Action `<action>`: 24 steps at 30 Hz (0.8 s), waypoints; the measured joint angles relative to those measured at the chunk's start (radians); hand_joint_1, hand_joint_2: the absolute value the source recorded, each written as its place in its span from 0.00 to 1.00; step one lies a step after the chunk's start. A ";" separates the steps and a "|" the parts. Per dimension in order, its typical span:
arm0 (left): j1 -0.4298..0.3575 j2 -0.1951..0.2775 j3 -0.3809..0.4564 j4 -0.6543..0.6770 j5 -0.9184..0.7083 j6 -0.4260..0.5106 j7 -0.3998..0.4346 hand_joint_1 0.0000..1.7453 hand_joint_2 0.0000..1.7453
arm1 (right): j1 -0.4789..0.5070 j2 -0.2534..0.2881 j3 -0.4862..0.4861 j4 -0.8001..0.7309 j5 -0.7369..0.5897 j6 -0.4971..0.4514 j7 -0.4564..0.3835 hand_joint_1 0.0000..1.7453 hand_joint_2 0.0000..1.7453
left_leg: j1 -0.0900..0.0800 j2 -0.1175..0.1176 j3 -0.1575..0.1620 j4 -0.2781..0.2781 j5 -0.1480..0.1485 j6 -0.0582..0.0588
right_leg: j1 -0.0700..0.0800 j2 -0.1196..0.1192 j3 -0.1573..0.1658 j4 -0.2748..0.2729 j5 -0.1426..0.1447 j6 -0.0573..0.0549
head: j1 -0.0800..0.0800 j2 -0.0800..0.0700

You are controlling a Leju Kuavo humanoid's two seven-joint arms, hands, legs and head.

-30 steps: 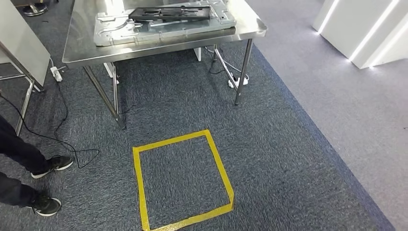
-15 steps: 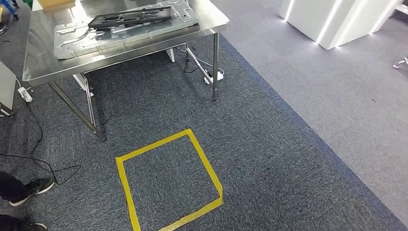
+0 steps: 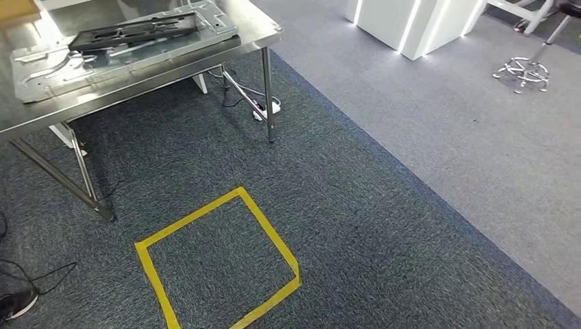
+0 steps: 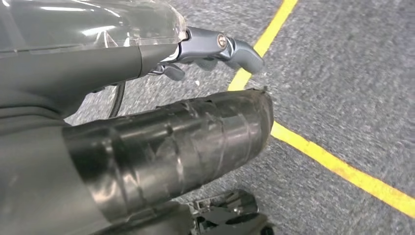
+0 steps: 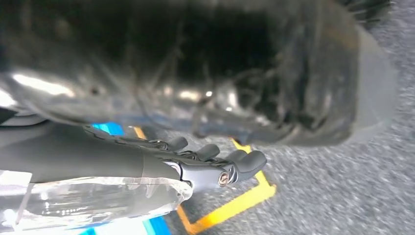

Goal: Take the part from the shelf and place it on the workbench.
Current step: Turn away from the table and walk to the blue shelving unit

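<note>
Dark blue-grey carpet (image 3: 384, 226) covers most of the floor; a lighter grey strip (image 3: 479, 137) runs along its far right side. White lit panels (image 3: 411, 24) stand at the far edge of the room.

Steel table (image 3: 253, 31) at upper left, on thin legs. On it a flat silver metal plate (image 3: 103, 58), with a black framed part (image 3: 133, 31) lying on top of that (whether this is the task's part, cannot tell). A white power strip (image 3: 264, 110) and cables lie on the carpet under the table.

Yellow tape square (image 3: 219, 264) on the carpet, near the table. Swivel-chair base (image 3: 524, 68) at far right. A dark shoe (image 3: 17, 301) at the lower left edge.

Left hand (image 4: 215, 46) hangs over the tape line, fingers open, holding nothing. Right hand (image 5: 215, 164) likewise: fingers open, nothing held.
</note>
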 joint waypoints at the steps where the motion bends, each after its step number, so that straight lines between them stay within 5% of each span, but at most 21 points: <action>1: 0.001 0.000 0.000 0.000 -0.002 0.000 0.000 0.00 0.00 | -0.001 0.000 0.000 0.000 0.002 0.001 0.001 0.00 0.00 | -0.002 0.013 -0.001 -0.002 0.001 0.003 | 0.000 -0.022 -0.028 0.060 -0.034 0.002 | 0.001 0.000; 3: 0.004 0.000 0.000 0.000 -0.004 0.000 0.001 0.00 0.00 | -0.001 0.000 0.001 0.000 0.004 0.003 0.003 0.00 0.00 | -0.005 0.043 -0.004 0.000 0.000 0.005 | -0.004 -0.039 -0.073 0.158 -0.073 0.008 | 0.001 0.000; 4: 0.004 0.000 0.000 0.000 -0.005 0.000 0.001 0.00 0.00 | 0.000 0.000 0.001 0.001 0.004 0.004 0.003 0.00 0.00 | -0.005 0.056 -0.005 0.001 -0.002 0.004 | -0.006 -0.043 -0.074 0.165 -0.067 0.010 | 0.001 0.000; 7: 0.002 -0.002 0.000 0.000 -0.005 0.000 0.001 0.00 0.00 | 0.001 0.000 0.001 0.001 0.005 0.005 0.004 0.00 0.00 | -0.006 0.089 -0.004 0.011 -0.011 -0.005 | -0.007 -0.088 0.013 0.010 0.011 0.010 | 0.002 0.000; 9: 0.002 -0.003 0.000 0.000 -0.006 -0.001 0.003 0.00 0.00 | -0.001 0.000 0.002 0.001 0.006 0.008 0.004 0.00 0.00 | -0.011 0.106 -0.004 0.018 -0.021 -0.017 | -0.002 -0.118 0.059 -0.078 0.036 0.000 | 0.000 0.000; 12: -0.003 -0.003 0.000 0.000 -0.008 -0.003 0.007 0.00 0.00 | 0.001 0.002 0.002 0.002 0.007 0.013 0.005 0.00 0.00 | -0.011 0.123 0.002 0.023 -0.029 -0.032 | 0.002 -0.100 0.060 -0.092 0.039 -0.016 | -0.001 0.000; 14: -0.005 -0.003 -0.001 0.000 -0.009 -0.004 0.008 0.00 0.00 | 0.000 0.002 0.002 0.003 0.008 0.014 0.005 0.00 0.00 | -0.006 0.086 -0.009 0.059 -0.058 -0.043 | -0.001 -0.081 0.060 -0.096 0.044 -0.028 | -0.001 0.000; 16: -0.002 -0.003 -0.001 0.000 -0.009 -0.004 0.008 0.00 0.00 | -0.003 0.003 0.002 0.003 0.010 0.014 0.005 0.00 0.00 | -0.002 0.036 -0.057 0.169 -0.123 -0.050 | -0.002 -0.061 0.057 -0.097 0.048 -0.036 | -0.002 0.000; 18: 0.002 -0.003 -0.001 0.000 -0.009 -0.004 0.009 0.00 0.00 | -0.004 0.003 0.003 0.003 0.012 0.014 0.005 0.00 0.00 | -0.001 0.022 -0.115 0.290 -0.169 -0.051 | 0.001 -0.036 0.053 -0.096 0.050 -0.040 | -0.002 0.000; 20: 0.005 -0.002 0.000 0.000 -0.009 -0.005 0.013 0.00 0.00 | -0.002 0.003 0.003 0.003 0.014 0.014 0.006 0.00 0.00 | -0.001 0.017 -0.121 0.293 -0.140 -0.046 | 0.002 -0.008 0.052 -0.092 0.050 -0.040 | -0.002 0.000; 22: 0.006 -0.002 0.000 0.000 -0.010 -0.006 0.020 0.00 0.00 | -0.001 0.003 0.003 0.003 0.017 0.014 0.009 0.00 0.00 | -0.001 -0.012 -0.068 0.167 -0.063 -0.037 | 0.001 0.018 0.053 -0.090 0.051 -0.039 | -0.002 0.000; 24: 0.007 -0.002 0.000 0.000 -0.011 -0.007 0.023 0.00 0.00 | -0.003 0.004 0.004 0.004 0.019 0.014 0.011 0.00 0.00 | -0.001 -0.061 -0.026 0.059 -0.021 -0.031 | 0.001 0.042 0.048 -0.087 0.054 -0.031 | -0.002 0.000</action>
